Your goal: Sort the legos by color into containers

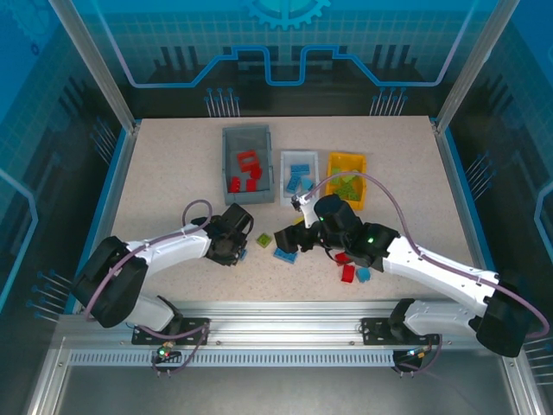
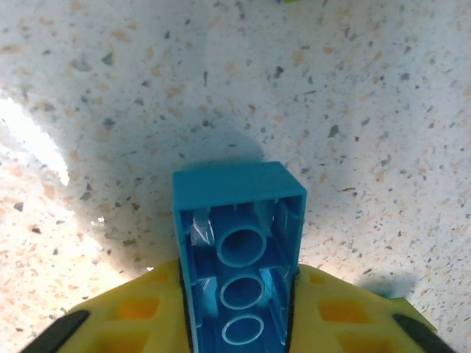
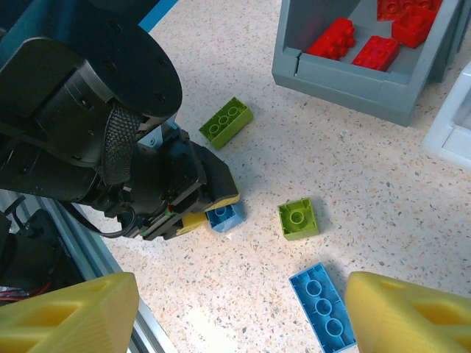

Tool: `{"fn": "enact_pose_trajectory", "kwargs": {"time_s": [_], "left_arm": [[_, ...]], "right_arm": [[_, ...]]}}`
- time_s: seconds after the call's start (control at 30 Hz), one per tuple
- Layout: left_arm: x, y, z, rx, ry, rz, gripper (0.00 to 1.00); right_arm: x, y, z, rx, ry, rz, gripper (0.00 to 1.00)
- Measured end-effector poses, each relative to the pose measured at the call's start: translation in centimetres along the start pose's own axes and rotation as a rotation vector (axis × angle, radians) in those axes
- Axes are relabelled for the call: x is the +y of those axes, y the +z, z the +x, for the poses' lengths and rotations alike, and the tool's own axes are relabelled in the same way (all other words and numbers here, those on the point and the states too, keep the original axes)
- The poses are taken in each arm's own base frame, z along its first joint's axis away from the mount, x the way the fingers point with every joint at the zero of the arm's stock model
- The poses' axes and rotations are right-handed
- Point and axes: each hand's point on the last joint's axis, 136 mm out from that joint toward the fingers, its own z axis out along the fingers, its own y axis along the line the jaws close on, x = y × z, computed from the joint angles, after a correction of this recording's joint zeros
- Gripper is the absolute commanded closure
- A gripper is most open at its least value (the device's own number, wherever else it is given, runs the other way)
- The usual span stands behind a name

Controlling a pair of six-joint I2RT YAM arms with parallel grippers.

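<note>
From above, the left gripper (image 1: 240, 249) and right gripper (image 1: 289, 240) are dark shapes in front of the dark grey bin (image 1: 228, 143) and the white bin, respectively, and their fingers are hard to make out there. In the left wrist view, the yellow fingers (image 2: 140, 316) are cut off at the bottom edge. They are pinched on the two long sides of a blue brick (image 2: 239, 243), which is held just over the speckled table (image 2: 331, 88). Its hollow underside with three tubes faces the camera. The right wrist view shows the yellow fingers (image 3: 66, 316) spread wide and holding nothing, both cropped by the frame. The grey bin is also cut off here, showing only a corner with red bricks (image 3: 338, 38) inside. In front of that bin lie a long green brick (image 3: 226, 122), a green square brick (image 3: 298, 219) and a long blue brick (image 3: 322, 307). The left arm (image 1: 168, 251) stretches low toward the bin, and the right arm (image 1: 432, 264) reaches in from the bin's right. Beside the bin's right wall sits a white bin (image 1: 300, 156) with blue bricks (image 1: 300, 179), then a yellow bin (image 1: 346, 157) with green bricks (image 1: 347, 186), too small to count.
</note>
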Motion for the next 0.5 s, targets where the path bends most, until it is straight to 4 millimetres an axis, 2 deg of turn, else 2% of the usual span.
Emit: {"fn": "enact_pose_trajectory", "kwargs": {"time_s": [0.07, 0.13, 0.23, 0.3, 0.37, 0.43, 0.5], "left_arm": [[-0.5, -0.3, 0.0, -0.005, 0.047, 0.011, 0.85], [-2.2, -1.2, 0.1, -0.012, 0.122, 0.040, 0.85], [-8.1, -4.3, 1.0, -0.032, 0.272, 0.144, 0.84], [-13.1, -6.8, 2.1, -0.048, 0.383, 0.245, 0.84], [-16.5, -8.4, 2.9, -0.072, 0.484, 0.307, 0.84], [-19.3, -9.3, 3.7, -0.098, 0.588, 0.338, 0.84], [-22.2, -9.4, 4.5, -0.122, 0.694, 0.356, 0.84]], "right_arm": [[-0.1, -0.5, -0.3, -0.019, -0.001, 0.008, 0.25], [-0.3, -1.4, -0.9, -0.052, 0.004, 0.017, 0.25], [-1.5, -3.7, -2.6, -0.147, 0.043, 0.048, 0.25], [-3.1, -5.3, -4.0, -0.230, 0.088, 0.087, 0.25], [-4.8, -6.5, -5.2, -0.302, 0.130, 0.127, 0.25], [-6.5, -7.2, -5.8, -0.349, 0.167, 0.169, 0.25], [-8.2, -7.7, -6.5, -0.390, 0.198, 0.212, 0.24]]}}
